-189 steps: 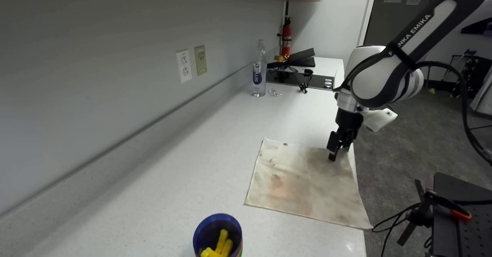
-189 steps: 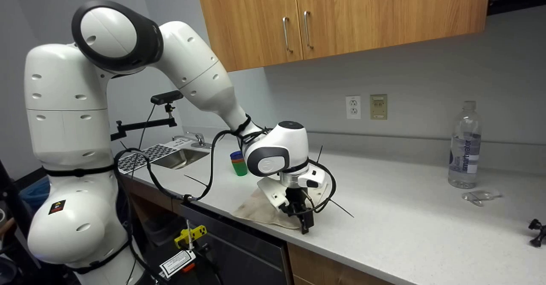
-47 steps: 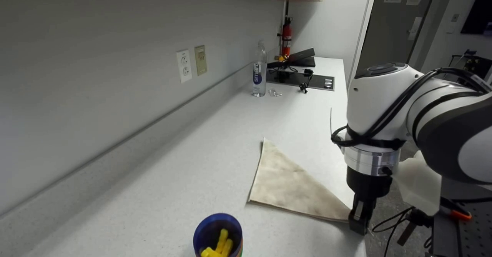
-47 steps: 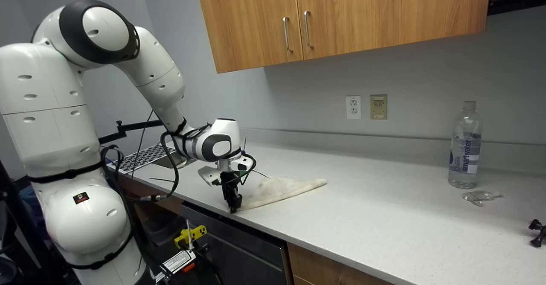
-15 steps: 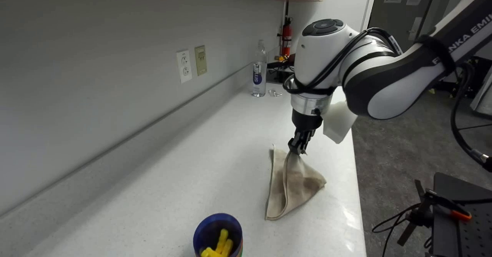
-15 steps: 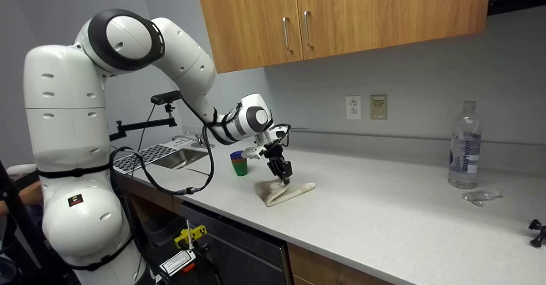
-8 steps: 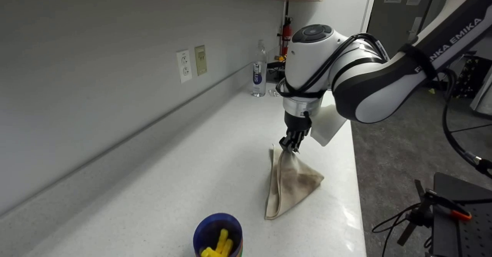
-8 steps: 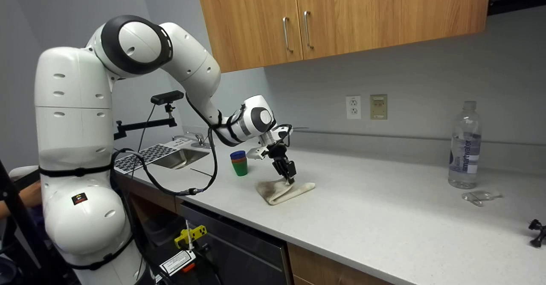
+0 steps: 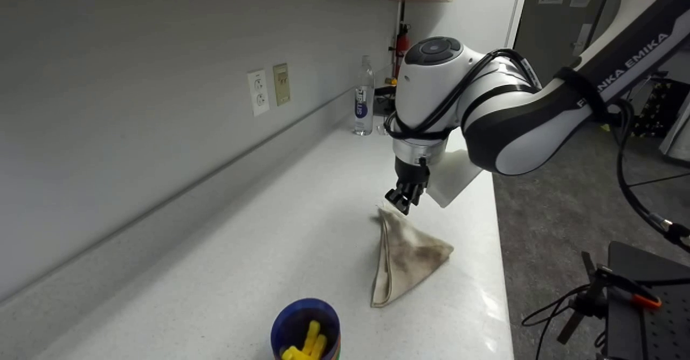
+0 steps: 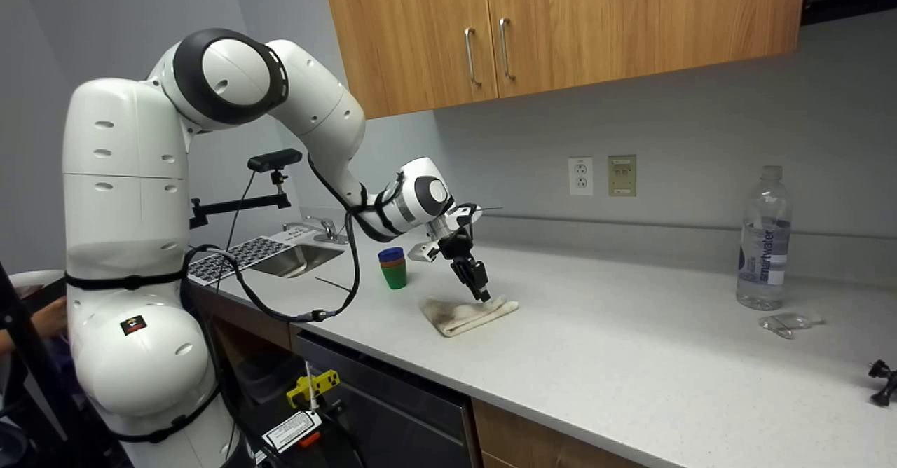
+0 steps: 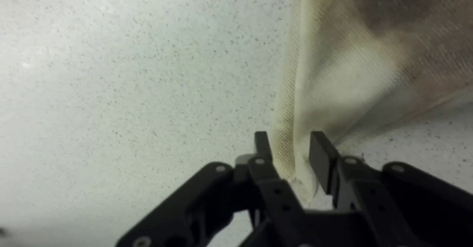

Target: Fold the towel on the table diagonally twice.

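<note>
Speckled white countertop [image 9: 259, 252] bears the folded towel [image 9: 412, 257], the hand [image 11: 290, 145] over one corner [image 11: 305, 182] with its fingers [image 11: 322, 160] apart.

Cloth towel [image 9: 409, 257], smooth countertop [image 10: 631, 328], wooden cabinet [image 10: 574, 26]

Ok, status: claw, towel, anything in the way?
Claw open at a corner of the towel, contact unclear. Towel folded in a rough triangle on the counter. Cup stack and bottle both stand apart from towel and claw.

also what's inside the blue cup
In an exterior view, yellow pieces show inside the blue cup. They cover what lies beneath, so its bottom and anything else down there can't be seen.
</note>
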Controlling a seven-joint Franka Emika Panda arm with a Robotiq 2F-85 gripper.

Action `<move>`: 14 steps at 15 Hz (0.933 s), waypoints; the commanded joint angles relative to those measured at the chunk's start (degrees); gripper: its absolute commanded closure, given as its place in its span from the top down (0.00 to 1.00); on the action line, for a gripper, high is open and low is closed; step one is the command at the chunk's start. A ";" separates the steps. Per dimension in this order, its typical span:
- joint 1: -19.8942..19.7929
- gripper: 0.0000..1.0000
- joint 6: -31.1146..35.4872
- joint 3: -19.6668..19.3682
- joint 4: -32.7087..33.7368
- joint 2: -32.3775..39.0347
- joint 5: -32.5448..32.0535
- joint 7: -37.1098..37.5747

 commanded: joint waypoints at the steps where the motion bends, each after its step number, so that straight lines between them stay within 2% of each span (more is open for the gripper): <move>1: 1.15 0.67 0.92 -1.18 1.32 1.03 -2.30 2.98; 5: 0.58 0.98 2.22 -0.62 1.53 1.43 -2.19 2.10; 8: -0.19 1.00 5.27 0.25 1.15 1.91 0.35 -0.40; 14: -1.51 1.00 9.38 2.89 0.40 3.25 12.27 -14.05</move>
